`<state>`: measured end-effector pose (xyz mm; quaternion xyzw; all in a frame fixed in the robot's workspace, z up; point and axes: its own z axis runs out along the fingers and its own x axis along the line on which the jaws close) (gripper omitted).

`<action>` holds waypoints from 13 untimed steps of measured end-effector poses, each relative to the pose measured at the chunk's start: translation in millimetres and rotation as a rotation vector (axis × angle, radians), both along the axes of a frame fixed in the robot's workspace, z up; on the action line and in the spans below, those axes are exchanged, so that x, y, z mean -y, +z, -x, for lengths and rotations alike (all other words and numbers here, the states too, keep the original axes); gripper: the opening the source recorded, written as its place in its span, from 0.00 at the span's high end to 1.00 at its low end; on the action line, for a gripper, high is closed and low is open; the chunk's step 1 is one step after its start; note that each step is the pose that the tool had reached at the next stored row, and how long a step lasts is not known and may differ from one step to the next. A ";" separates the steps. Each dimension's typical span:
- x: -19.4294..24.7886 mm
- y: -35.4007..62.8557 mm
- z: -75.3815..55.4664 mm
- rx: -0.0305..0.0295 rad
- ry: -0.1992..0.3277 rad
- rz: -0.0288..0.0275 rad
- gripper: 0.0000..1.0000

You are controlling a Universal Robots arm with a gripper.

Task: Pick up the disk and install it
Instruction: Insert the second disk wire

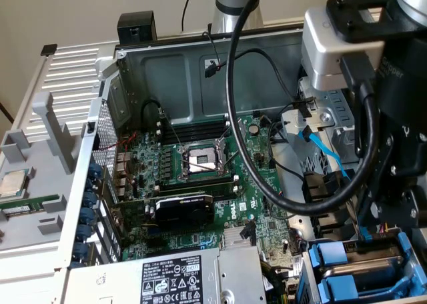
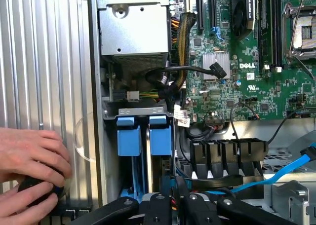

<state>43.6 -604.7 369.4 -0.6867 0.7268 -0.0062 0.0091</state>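
Note:
Two blue plastic carriers stand side by side in the case's drive bay. The disk [image 2: 160, 158] is the one nearer the motherboard, with its metal body showing below its blue tab. My gripper [image 2: 172, 188] hangs right over that disk's end. Its black fingers [image 2: 180, 185] stand close together, shut, and nothing shows held between them. In the exterior view the gripper [image 1: 383, 227] is low at the exterior view's right, above the blue carriers [image 1: 337, 257].
A person's hands [image 2: 29, 161] rest on the ribbed side panel beside the bay, closed around a small dark object. The grey power-supply box [image 2: 133, 27] sits beyond the bay. The motherboard [image 1: 200, 171], a blue cable [image 2: 291, 168] and black cables [image 1: 267, 184] lie close by.

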 end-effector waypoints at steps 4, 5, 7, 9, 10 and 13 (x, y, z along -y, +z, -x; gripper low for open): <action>0.0 0.0 0.0 0.0000 0.000 -0.0001 0.89; 0.0 0.0 0.0 0.0000 0.000 0.0000 0.89; -0.2 0.1 0.0 0.0000 0.000 0.0010 0.89; -0.2 0.1 0.0 0.0000 0.017 0.0015 0.89; -0.2 0.1 0.0 0.0001 0.035 0.0015 0.89; -0.2 0.0 0.0 0.0001 0.090 0.0013 0.89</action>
